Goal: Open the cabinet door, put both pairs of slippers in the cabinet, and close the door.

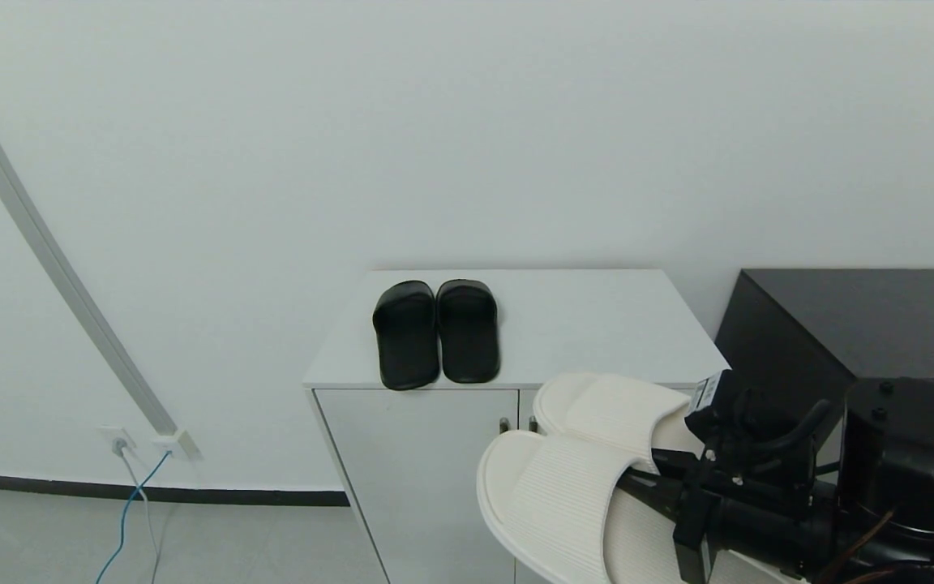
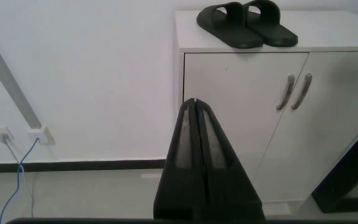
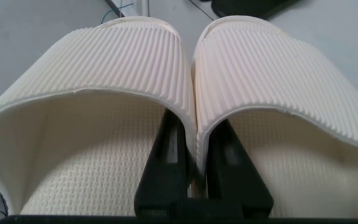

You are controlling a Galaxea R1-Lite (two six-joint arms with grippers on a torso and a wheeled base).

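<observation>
**Fingers: right set clamped on the white slippers, left set pressed together**

Fingers [image 3: 169, 165] of the right gripper [image 3: 196, 155] pinch the white slippers [image 3: 185, 93]. 1 finger lies inside each slipper, and the 2 touching inner walls are squeezed between them. In the head view the right gripper [image 1: 637, 483] holds this pair [image 1: 589, 454] in the air in front of the cabinet [image 1: 426, 454], low on the robot's right. The toes point toward the doors and the soles are tilted. The pair hides part of the right door, and the gripper hides the cabinet's front right corner.

The left gripper [image 2: 195, 106] has its 2 fingers [image 2: 184, 143] closed flat against each other with nothing between them. It hangs outside the head view, facing the cabinet front, at about the level of the cabinet's top.

The black slippers [image 1: 436, 332] lie side by side, touching, on the cabinet's white top, toward its left front edge. Their heels reach just over that edge. From the left wrist they [image 2: 247, 23] show at the same spot, above the left door. Both doors are shut, and the 2 handles [image 1: 516, 424] stand upright on either side of the middle seam.

A dark unit [image 1: 864, 324] stands just beside the cabinet on the robot's right. On the wall to the left, a wall socket [image 1: 118, 442] carries a blue cable [image 1: 130, 511] that runs down to the floor.
</observation>
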